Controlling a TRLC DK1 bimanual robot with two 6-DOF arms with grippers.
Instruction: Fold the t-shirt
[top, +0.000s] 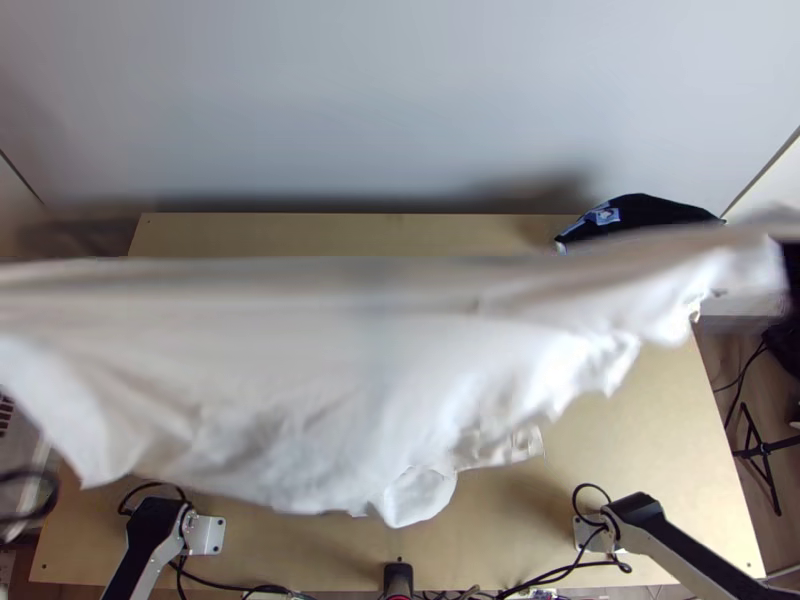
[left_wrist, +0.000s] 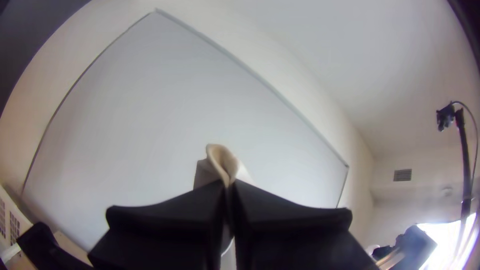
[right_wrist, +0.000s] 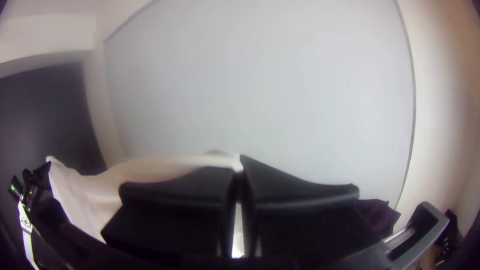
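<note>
Overpulling could free the draped white cloth t-shirt (top: 300, 380), pinched above the flat tan wooden tabletop (top: 630, 440) by flat-fingered black left pincer (left_wrist: 229, 186) and matching right pincer (right_wrist: 239, 172).

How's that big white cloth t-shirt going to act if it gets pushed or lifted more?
The white cloth t-shirt will likely stay floppy, since its lower edge hangs in loose folds. It's probably light and thin, given how it bunches narrowly between the left gripper's black fingers.

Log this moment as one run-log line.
white cloth t-shirt | stretched above light wooden table | left black gripper: shut on one end | right black gripper: shut on other
</note>
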